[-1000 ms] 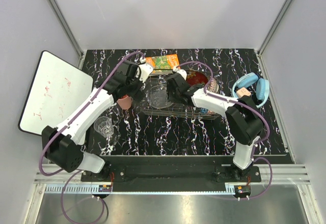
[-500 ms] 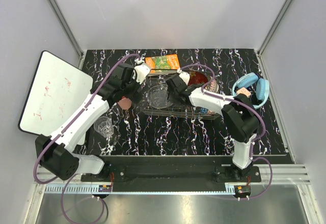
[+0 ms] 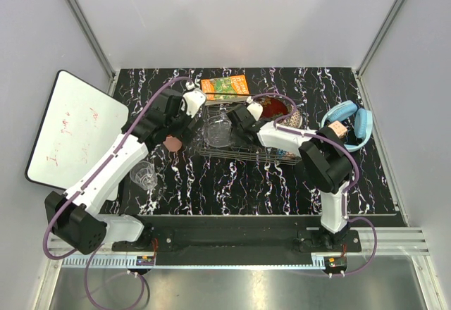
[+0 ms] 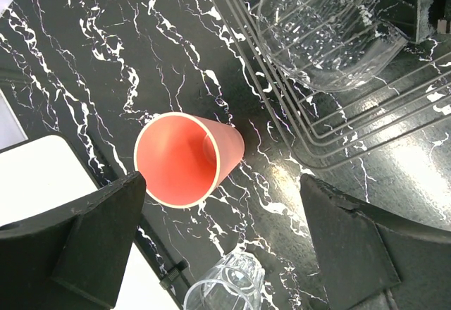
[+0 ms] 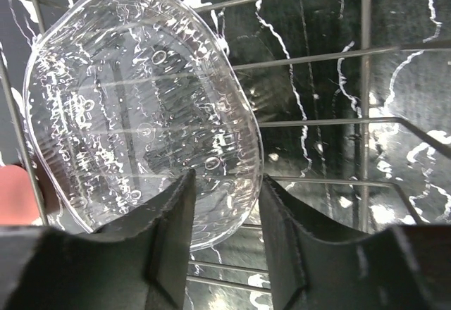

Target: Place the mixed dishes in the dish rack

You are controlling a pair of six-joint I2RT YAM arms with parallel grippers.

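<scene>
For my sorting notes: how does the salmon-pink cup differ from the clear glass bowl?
The salmon-pink cup is opaque; the clear glass bowl is transparent. The cup sits on the table beside the dish rack; the bowl is inside the rack. The cup is narrow, the bowl much wider. Both are empty.

Left wrist view: the bottom edge cuts off the clear drinking glass [image 4: 227, 287], the top edge clips the clear glass bowl [image 4: 324, 35]. From above, the right arm [image 3: 283, 136] partly hides the red floral plate [image 3: 278, 106].
</scene>
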